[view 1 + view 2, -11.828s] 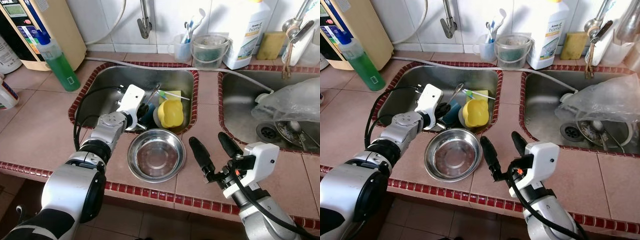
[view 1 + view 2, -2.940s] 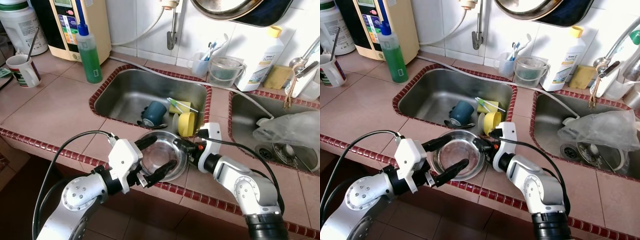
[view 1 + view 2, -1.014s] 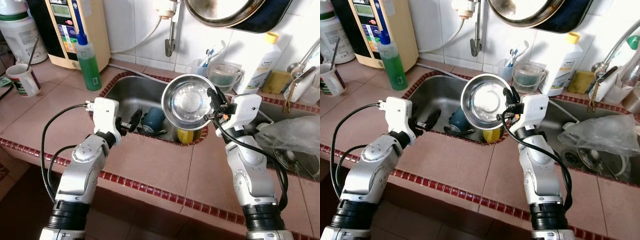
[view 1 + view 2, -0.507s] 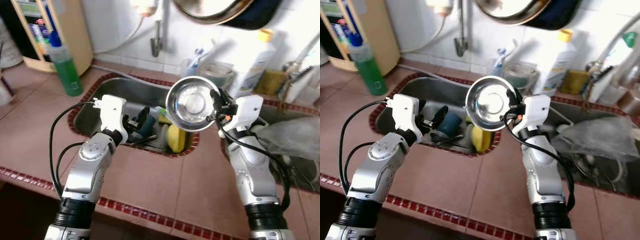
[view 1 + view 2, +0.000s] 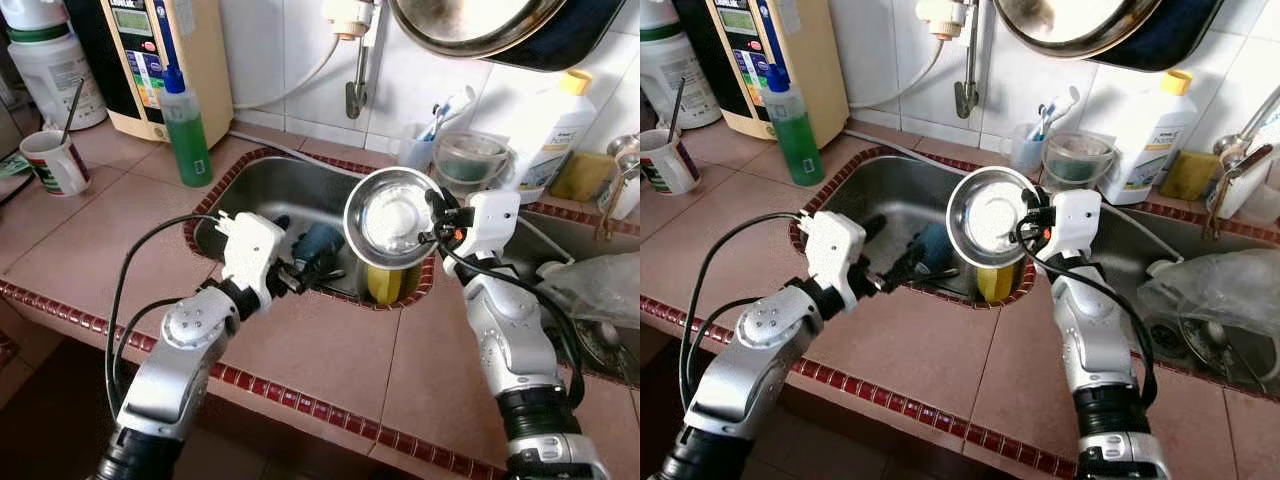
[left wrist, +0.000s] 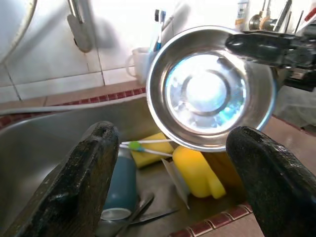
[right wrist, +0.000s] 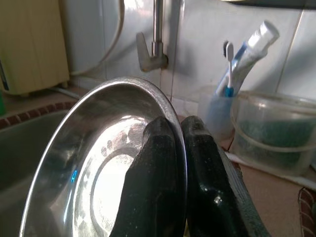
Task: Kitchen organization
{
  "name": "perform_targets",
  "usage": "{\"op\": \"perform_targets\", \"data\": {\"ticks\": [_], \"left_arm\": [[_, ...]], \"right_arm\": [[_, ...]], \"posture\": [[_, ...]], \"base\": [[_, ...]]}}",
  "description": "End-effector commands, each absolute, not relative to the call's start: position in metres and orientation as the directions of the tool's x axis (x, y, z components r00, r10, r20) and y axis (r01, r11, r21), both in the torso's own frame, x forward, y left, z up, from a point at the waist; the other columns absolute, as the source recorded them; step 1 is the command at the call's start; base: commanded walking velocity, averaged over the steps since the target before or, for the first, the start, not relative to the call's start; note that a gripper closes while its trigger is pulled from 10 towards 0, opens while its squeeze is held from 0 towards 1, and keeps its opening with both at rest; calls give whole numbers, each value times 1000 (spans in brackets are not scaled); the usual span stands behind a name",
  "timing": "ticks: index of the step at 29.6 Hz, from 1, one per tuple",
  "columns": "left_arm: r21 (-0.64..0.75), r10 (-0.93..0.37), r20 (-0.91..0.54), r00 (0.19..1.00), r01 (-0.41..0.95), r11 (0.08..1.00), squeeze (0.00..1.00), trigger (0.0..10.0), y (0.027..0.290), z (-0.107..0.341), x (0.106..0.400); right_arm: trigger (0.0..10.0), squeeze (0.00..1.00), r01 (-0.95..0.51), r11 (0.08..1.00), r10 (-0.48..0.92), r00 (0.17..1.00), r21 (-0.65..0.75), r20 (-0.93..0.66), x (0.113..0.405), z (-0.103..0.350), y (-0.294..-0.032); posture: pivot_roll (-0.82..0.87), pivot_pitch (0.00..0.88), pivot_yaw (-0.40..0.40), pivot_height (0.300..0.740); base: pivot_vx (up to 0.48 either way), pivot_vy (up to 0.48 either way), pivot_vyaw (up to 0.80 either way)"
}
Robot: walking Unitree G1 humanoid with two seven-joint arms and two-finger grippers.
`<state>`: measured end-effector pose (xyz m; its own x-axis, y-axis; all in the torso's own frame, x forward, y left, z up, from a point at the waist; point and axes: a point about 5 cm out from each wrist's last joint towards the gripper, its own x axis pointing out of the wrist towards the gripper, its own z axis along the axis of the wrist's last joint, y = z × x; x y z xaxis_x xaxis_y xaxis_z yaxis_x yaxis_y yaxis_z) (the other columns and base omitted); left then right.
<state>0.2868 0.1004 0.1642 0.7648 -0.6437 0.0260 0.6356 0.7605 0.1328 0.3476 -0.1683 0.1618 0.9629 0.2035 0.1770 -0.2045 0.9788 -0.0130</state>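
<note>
Left eye view: showed the right gripper (image 5: 436,215) raised over the sink's (image 5: 300,185) right rim, fingers clamped on the rim of the bowl (image 5: 393,216), one finger inside and one outside. Held the bowl on edge, hollow turned toward the robot, well clear of the tabletop (image 5: 330,350). Had lain flat on the tabletop at the sink's front edge some seconds earlier, between both grippers; by a second ago had been lifted and tipped upright. Since then, little change in the bowl beyond a slight drop toward the sink's right rim, though the camera had also shifted.

Left gripper (image 5: 300,272) had come forward to the sink's front edge, fingers apart and holding nothing, pointed at the blue cup (image 5: 320,243) lying in the sink. Left wrist view: looked between those spread fingers (image 6: 81,185) at the bowl's hollow, with the yellow cup (image 6: 197,173) and a sponge (image 6: 148,150) below it in the sink.

Judged: bowl picked up and secure, ready to be carried to a drying or storage place; destination not shown. Left gripper seemingly free to support the bowl or reach for the cups.
</note>
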Motion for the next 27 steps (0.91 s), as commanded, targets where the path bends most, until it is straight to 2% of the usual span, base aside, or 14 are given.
{"op": "perform_targets", "data": {"ticks": [1, 14, 21, 27], "left_arm": [[156, -679, 16, 734, 669, 727, 0, 10000, 96, 166, 280], [152, -725, -10, 688, 718, 679, 0, 10000, 87, 161, 266], [130, -764, -24, 644, 760, 637, 0, 10000, 81, 162, 259], [121, -773, -24, 634, 770, 627, 0, 10000, 78, 161, 256]], "right_arm": [[10000, 0, -194, 981, 193, 964, -10, 182, 354, 166, -174], [10000, 0, -247, 969, 247, 968, 2, 54, 371, 149, -174], [10000, 0, -343, 935, 345, 939, 87, -9, 379, 142, -161], [10000, 0, -383, 918, 386, 922, 98, -13, 382, 144, -152]], "posture": [[-42, 91, -8, 740], [-34, 105, -15, 740], [-30, 107, -22, 740], [-27, 106, -27, 740]], "base": [[0, 0, 0], [0, 0, 0], [0, 0, 0], [0, 0, 0]]}}
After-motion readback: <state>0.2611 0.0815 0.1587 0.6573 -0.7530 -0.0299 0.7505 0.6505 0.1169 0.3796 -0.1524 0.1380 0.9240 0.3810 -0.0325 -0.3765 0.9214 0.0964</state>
